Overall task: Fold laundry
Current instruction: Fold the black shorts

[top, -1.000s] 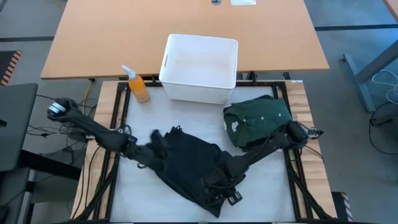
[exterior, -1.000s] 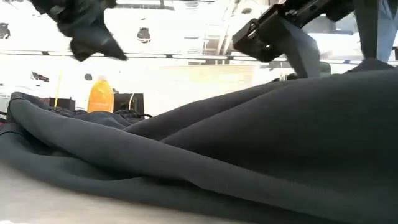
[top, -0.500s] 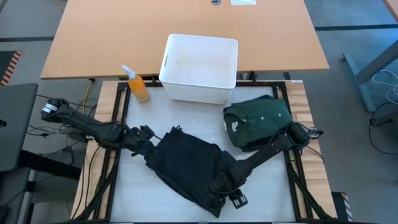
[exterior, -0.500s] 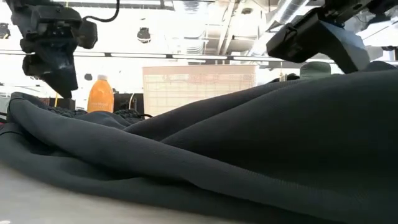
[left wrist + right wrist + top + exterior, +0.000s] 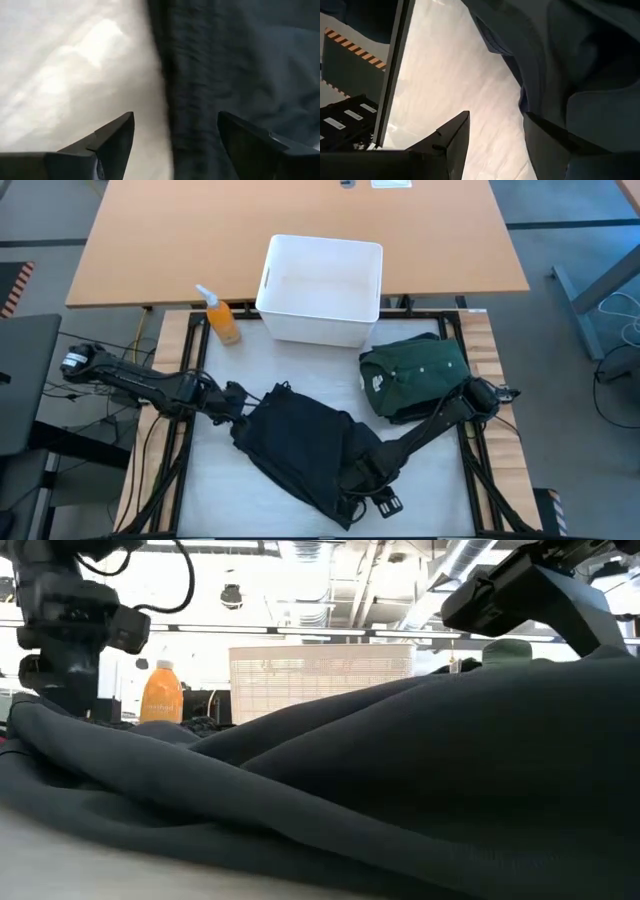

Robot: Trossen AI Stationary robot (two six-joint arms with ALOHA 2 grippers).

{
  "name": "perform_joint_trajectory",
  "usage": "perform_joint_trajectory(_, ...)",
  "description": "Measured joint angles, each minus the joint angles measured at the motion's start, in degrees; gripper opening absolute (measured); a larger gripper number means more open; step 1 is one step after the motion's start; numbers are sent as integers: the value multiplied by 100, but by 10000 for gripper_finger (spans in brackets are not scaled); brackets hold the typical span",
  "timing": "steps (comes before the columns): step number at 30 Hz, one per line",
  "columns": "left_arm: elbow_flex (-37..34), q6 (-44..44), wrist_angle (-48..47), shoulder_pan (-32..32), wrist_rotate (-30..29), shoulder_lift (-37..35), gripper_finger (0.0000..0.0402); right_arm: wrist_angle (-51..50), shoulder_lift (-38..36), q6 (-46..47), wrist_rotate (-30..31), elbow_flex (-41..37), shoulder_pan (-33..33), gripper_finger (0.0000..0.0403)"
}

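Bright overhead light, blurry close-ups

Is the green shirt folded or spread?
Folded: the green shirt sits as a compact bundle, edges tucked in, beside the white bin.

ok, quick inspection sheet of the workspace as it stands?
Surface: white table top, bare around the cloth.
Job's things: black garment laid fairly flat mid-table; green shirt folded beside it.
Clutter: white bin, orange bottle.
Claws: left claw open, straddling the black garment's edge; right claw open at its near corner, one finger against the cloth.
Cables: bundle along the left arm.
Surroundings: wooden desk behind.
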Motion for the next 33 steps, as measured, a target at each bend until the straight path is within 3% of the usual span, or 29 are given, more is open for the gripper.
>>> perform_joint_trajectory(8, -98, -338, 592, -455, 272, 355, 280, -60, 0, 1, 19, 4, -50, 211)
perform_joint_trajectory(16, -1270, -1296, 3343, -961, 607, 1079, 280, -1057, -156, 438, -41, 4, -75, 211)
perform_joint_trajectory(20, -1279, -1312, 3208, -1000, 516, 1287, 268, -1179, -555, 624, -157, 7, -116, 211)
perform_joint_trajectory(23, -1269, -1191, 3228, -1024, 455, 1443, 233, -1235, -977, 858, -164, 7, -196, 211)
perform_joint_trajectory(27, -1272, -909, 3212, -1021, 342, 1522, 145, -864, -1619, 881, 215, 7, -329, 211)
perform_joint_trajectory(31, -1299, -646, 3136, -985, 260, 1490, 30, 244, -2102, 11, 641, 7, -611, 211)
perform_joint_trajectory(33, -1305, -581, 3135, -987, 221, 1462, 18, 806, -2193, -581, 653, 17, -851, 211)
